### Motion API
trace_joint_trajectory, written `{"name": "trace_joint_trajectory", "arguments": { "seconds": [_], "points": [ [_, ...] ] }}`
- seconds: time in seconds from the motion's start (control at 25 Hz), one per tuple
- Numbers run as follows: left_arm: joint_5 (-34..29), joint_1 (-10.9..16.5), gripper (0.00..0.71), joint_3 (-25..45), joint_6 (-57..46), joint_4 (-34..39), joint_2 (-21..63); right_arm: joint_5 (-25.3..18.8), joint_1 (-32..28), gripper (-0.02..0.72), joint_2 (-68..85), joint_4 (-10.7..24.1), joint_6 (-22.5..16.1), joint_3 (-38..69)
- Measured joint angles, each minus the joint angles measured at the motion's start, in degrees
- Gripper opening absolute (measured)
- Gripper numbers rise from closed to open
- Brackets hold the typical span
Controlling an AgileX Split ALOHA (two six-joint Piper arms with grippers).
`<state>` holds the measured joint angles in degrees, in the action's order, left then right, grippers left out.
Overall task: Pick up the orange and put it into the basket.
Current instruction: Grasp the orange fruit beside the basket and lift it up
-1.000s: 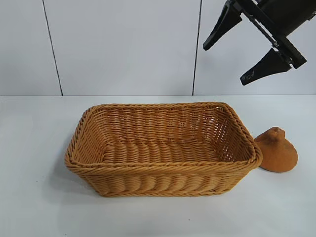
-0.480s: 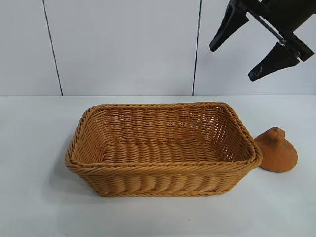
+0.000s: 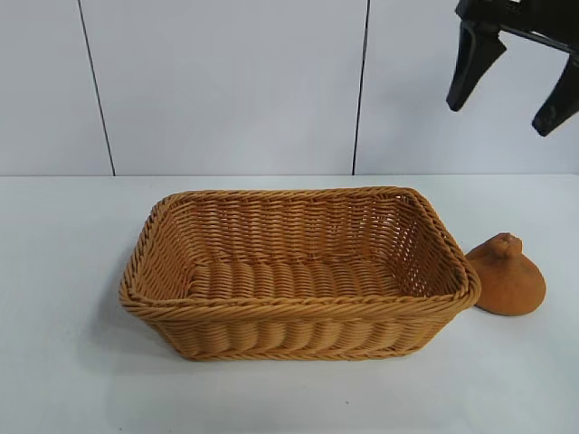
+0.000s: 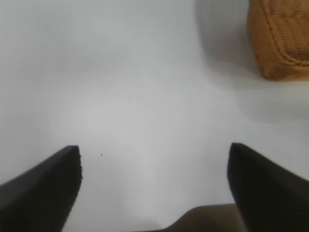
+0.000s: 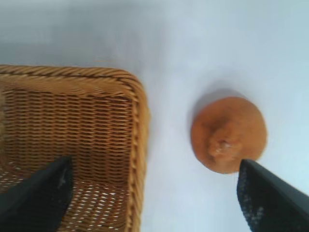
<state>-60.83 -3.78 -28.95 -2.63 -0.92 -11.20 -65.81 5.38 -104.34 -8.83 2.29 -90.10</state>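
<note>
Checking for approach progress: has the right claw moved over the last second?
Yes. The right claw, open, has shifted rightward and slightly up, away from above the basket.

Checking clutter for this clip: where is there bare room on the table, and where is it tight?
The table is bare left of the basket, in front of it, and behind it up to the wall. It is tight only at the basket's right end, where the orange sits close against the rim. The open right end effector hangs high above the orange.

Knobby orange upright on table, touching empty wicker basket
</note>
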Motion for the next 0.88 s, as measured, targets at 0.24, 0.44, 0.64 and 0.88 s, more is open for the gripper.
{"name": "trace_joint_trajectory", "arguments": {
  "seconds": [0.24, 0.44, 0.64, 0.88],
  "points": [
    [-0.1, 0.0, 0.585, 0.1, 0.0, 0.0, 9.9, -1.7, 0.0, 0.631, 0.0, 4.0, -2.7, 0.0],
    [-0.1, 0.0, 0.585, 0.1, 0.0, 0.9, 11.5, -2.8, 0.0, 0.631, -2.2, 5.1, -3.2, 0.0],
    [-0.1, 0.0, 0.585, 0.1, 0.0, 0.9, 11.5, -3.0, 0.0, 0.631, -8.8, 5.4, -4.0, 0.0],
    [-0.1, 0.0, 0.584, 0.1, 0.0, 0.9, 11.5, 0.3, 0.0, 0.631, -18.4, 5.5, -4.5, 0.0]
  ]
}}
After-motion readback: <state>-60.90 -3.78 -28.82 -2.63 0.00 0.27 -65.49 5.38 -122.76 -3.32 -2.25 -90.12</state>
